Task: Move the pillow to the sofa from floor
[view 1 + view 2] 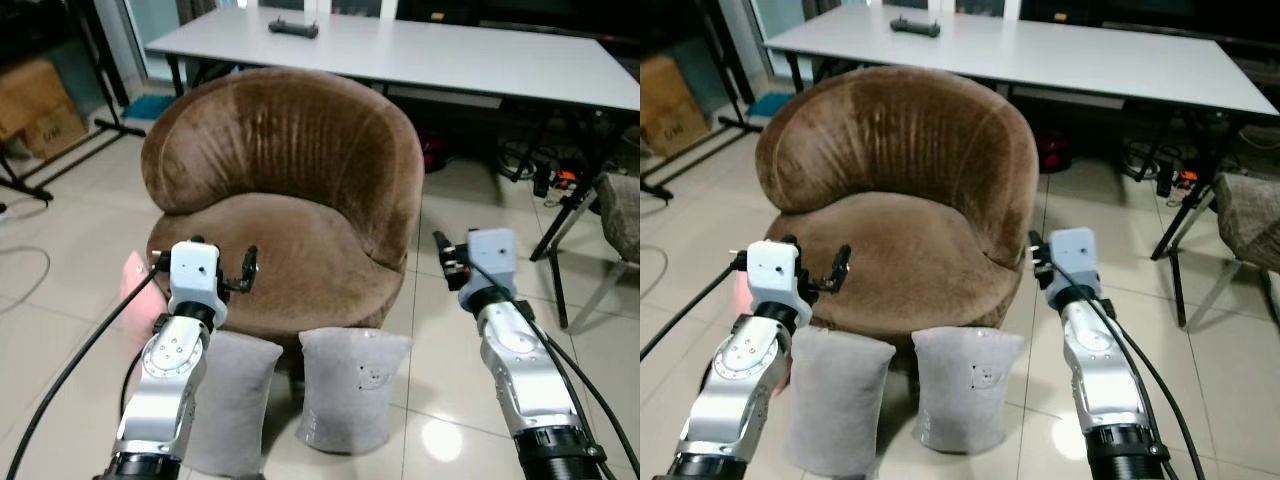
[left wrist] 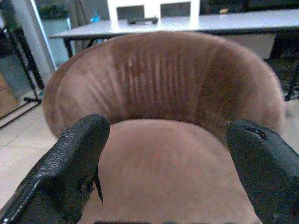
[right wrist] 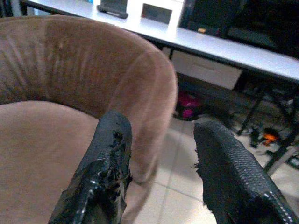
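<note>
A white table point(image 1: 420, 55) stands behind the brown sofa point(image 1: 285, 200) (a round armchair). Two grey pillows point(image 1: 352, 390) stand upright on the floor point(image 1: 480, 300), touching the sofa's front edge. The left pincer point(image 1: 245, 270) hovers over the seat's front edge, spread wide and empty; the right pincer point(image 1: 445, 255), beside the sofa's right side, is also parted and empty.

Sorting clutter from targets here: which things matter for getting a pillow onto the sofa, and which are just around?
Job: two grey pillows on the floor, brown sofa.
Lying about: white table, black remote, cardboard box.
</note>
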Controlling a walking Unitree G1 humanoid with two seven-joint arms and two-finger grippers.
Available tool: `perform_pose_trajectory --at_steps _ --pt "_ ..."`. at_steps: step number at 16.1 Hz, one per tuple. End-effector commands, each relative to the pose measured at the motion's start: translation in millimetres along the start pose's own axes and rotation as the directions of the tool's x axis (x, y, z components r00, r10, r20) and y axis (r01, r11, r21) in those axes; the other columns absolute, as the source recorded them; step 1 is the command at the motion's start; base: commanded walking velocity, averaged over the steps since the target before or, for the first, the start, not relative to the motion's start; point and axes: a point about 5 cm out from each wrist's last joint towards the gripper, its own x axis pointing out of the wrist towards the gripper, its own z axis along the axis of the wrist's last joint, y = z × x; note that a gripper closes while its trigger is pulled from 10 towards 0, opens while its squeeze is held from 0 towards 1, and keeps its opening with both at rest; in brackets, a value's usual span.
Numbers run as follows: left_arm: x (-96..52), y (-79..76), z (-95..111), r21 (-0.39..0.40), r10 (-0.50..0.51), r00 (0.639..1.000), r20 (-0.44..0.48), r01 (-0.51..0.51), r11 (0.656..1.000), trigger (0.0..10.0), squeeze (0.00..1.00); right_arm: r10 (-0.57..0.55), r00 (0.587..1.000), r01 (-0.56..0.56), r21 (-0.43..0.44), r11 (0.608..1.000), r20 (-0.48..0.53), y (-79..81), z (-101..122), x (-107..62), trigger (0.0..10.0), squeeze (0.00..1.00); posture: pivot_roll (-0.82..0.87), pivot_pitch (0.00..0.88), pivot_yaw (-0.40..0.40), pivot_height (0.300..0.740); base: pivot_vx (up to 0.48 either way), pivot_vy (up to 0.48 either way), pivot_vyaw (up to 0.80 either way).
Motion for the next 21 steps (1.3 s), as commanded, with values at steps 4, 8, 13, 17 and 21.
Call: perform_pose_trajectory --at_steps 4,8,13,17,21 --pt "0.8 1.1 0 0.005 0.001 1.000 -0.004 -0.001 1.000 10.0 0.00 0.007 1.000 -0.007 0.003 1.000 0.020 3.0 4 -0.1 10.0 0.00 0.03 0.000 -0.008 0.740 0.240 0.000 0.00" --pt "1.5 -0.5 0 0.002 -0.006 1.000 -0.002 0.006 1.000 10.0 0.00 0.005 1.000 -0.005 0.079 0.997 -0.006 -0.3 -1 -3.2 10.0 0.00 0.02 0.000 -0.004 0.740 0.265 0.000 -0.20" --pt "2.7 -2.9 0 -0.004 -0.014 1.000 0.000 0.014 1.000 10.0 0.00 -0.038 0.999 0.039 0.069 0.997 -0.009 -7.9 -1 -3.6 10.0 0.00 0.02 0.000 -0.005 0.740 0.295 0.000 -0.78" --pt "2.6 -5.5 2 0.016 -0.019 1.000 0.019 0.018 1.000 10.0 0.00 0.012 1.000 -0.012 -0.044 0.999 0.004 -0.8 3 -1.8 10.0 0.00 0.01 0.000 -0.007 0.740 0.147 0.000 0.00" --pt "2.3 -5.4 2 0.070 -0.008 1.000 0.023 0.006 0.998 10.0 0.00 0.065 0.998 -0.064 -0.089 0.994 0.002 6.5 4 -0.1 10.0 0.00 0.02 0.000 -0.012 0.740 0.000 -0.120 0.57"
